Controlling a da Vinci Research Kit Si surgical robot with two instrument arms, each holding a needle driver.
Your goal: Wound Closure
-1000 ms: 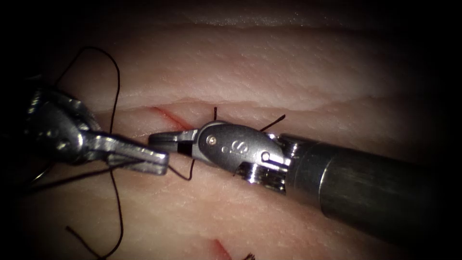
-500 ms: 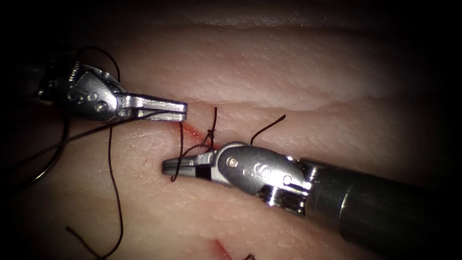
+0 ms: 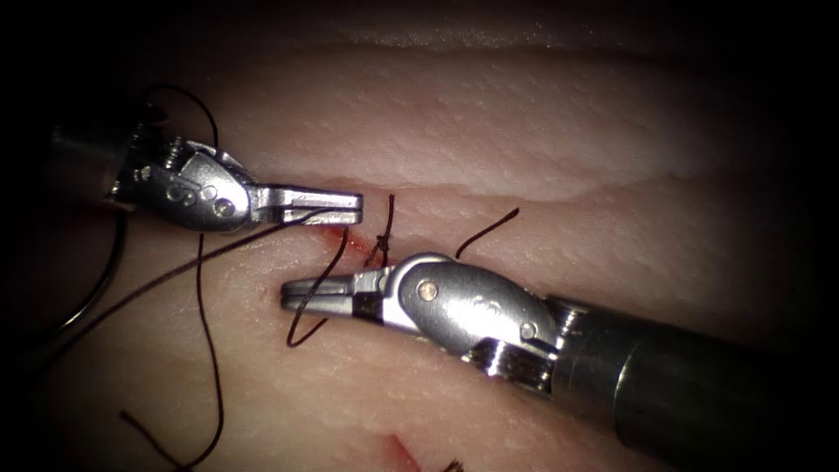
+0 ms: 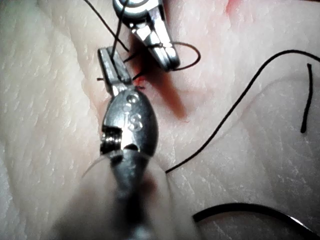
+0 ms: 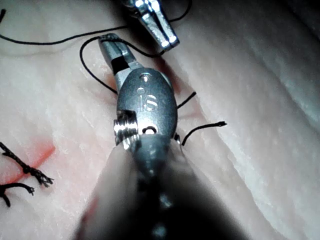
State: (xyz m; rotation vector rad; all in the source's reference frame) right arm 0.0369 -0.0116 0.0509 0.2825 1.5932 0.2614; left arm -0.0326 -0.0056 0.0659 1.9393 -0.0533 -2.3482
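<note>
My left tool [image 3: 354, 206] sits just left of the cut [image 3: 343, 238], its jaws shut on the black thread [image 3: 175, 271] that trails away to the lower left. From those jaws a thread loop [image 3: 293, 336] drops across my right tool [image 3: 288, 295] and hangs under it. The right tool's jaws are shut and grip nothing. A knot [image 3: 382, 240] with a short upright tail [image 3: 391, 208] sits on the cut beside the right tool. The curved needle [image 3: 98, 288] lies free on the tissue at far left, also seen as needle [image 4: 250, 212]. Close up: left tool [image 4: 106, 57], right tool [image 5: 106, 41].
A cut thread end [image 3: 489, 225] sticks up right of the knot. An older stitch with frayed cut ends [image 5: 30, 172] and a smear of red fluid [image 3: 400, 450] lies nearer the front edge. A raised tissue fold [image 3: 524, 188] runs behind the cut.
My left tool has risen and moved right with the thread, from below the cut to above it. My right tool has dropped off the knot, and the thread now loops across its jaws.
</note>
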